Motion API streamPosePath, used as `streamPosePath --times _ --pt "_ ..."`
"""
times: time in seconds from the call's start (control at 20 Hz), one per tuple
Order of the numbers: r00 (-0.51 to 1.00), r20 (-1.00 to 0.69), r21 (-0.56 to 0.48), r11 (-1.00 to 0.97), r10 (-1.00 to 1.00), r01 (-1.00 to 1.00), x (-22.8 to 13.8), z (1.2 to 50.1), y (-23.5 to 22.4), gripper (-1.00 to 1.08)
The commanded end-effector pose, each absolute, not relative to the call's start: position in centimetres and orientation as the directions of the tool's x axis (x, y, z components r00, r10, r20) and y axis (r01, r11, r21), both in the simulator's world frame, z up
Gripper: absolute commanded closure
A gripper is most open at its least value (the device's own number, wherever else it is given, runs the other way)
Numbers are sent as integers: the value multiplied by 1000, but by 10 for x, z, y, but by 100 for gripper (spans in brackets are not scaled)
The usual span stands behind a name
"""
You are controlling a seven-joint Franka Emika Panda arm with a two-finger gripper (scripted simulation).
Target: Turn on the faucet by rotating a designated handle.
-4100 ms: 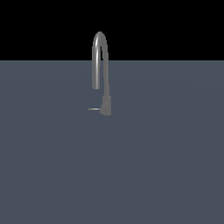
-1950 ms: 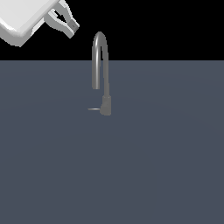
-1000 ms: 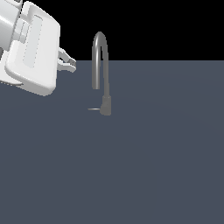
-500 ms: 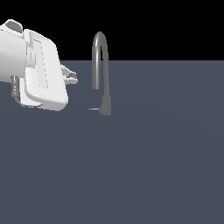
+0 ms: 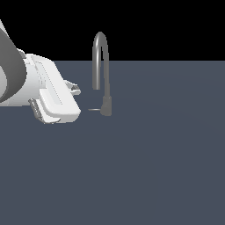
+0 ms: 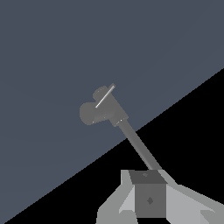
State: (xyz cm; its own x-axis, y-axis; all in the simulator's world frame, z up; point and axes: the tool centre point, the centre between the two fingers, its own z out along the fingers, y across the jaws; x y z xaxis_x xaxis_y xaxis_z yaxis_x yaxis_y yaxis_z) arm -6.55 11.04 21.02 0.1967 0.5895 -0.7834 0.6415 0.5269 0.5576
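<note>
Both pictures are flat, even renders, sharp from edge to edge, with no blur, glare or bending at the borders. The table point(image 5: 154, 167) is a uniform dim slate with no cast shadows on it. Beyond it all is pure black. The faucet point(image 5: 102, 72) shows soft shading along its tube; the white arm point(image 5: 30, 88) looks brightest.

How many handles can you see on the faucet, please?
1. The handle is a thin rod sticking out from the base of the faucet toward the exterior view's left, facing the gripper. Another could be hidden behind the base.
</note>
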Motion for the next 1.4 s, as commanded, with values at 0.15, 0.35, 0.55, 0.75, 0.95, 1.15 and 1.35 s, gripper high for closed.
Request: streamPosePath --times 0.15,0.35,0.55,0.75,0.95,1.15,1.35 --pt "150 -831 510 627 536 589 -58 191 110 108" --pt "119 -863 470 693 492 546 -53 176 109 108" --pt "91 -892 425 754 443 500 -47 162 107 108" --pt "67 -918 376 810 390 450 -41 148 104 108" --pt "46 -942 324 858 334 398 -36 134 101 108" --pt "29 -961 268 900 275 344 -29 121 97 108" --pt "16 -977 208 935 213 288 -23 108 92 108"
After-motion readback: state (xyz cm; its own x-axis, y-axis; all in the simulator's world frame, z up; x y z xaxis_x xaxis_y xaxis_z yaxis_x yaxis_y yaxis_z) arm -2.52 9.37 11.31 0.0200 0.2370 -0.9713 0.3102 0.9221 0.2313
